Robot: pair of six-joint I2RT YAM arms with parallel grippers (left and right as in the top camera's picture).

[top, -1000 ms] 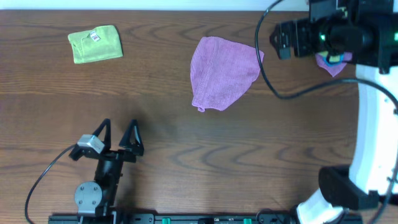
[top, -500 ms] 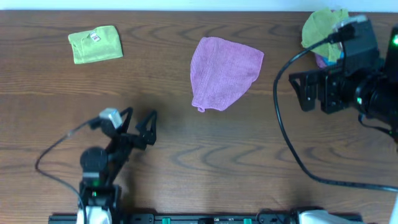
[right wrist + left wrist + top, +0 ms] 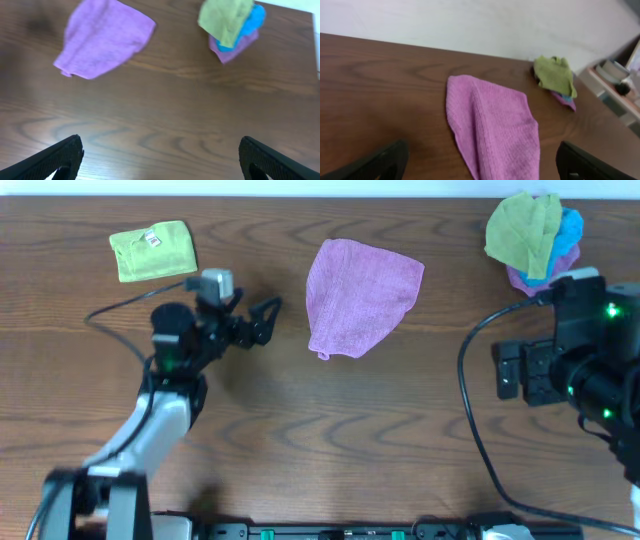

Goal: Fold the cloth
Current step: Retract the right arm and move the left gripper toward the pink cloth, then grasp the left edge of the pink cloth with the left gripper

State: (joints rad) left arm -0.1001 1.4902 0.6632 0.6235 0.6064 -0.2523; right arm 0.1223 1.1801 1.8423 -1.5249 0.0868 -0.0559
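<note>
brown wood table (image 3: pixel 300 440) carried one purple cloth (image 3: pixel 360 295), lying loose and partly doubled just ahead of the left gripper (image 3: pixel 262 322). its jaws stood wide, apparently lined up to take the near edge. the right gripper (image 3: pixel 162 160) hung with jaws wide too, holding nothing, the cloth well ahead and to the left of them, likely on standby. to the left of the left jaws sat one folded green cloth (image 3: pixel 152 250), seemingly finished. ahead of the right jaws one pile (image 3: pixel 535 235) showed three cloths, probably the supply.

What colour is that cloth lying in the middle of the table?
Pinkish purple. The cloth shows best in the overhead view.
</note>
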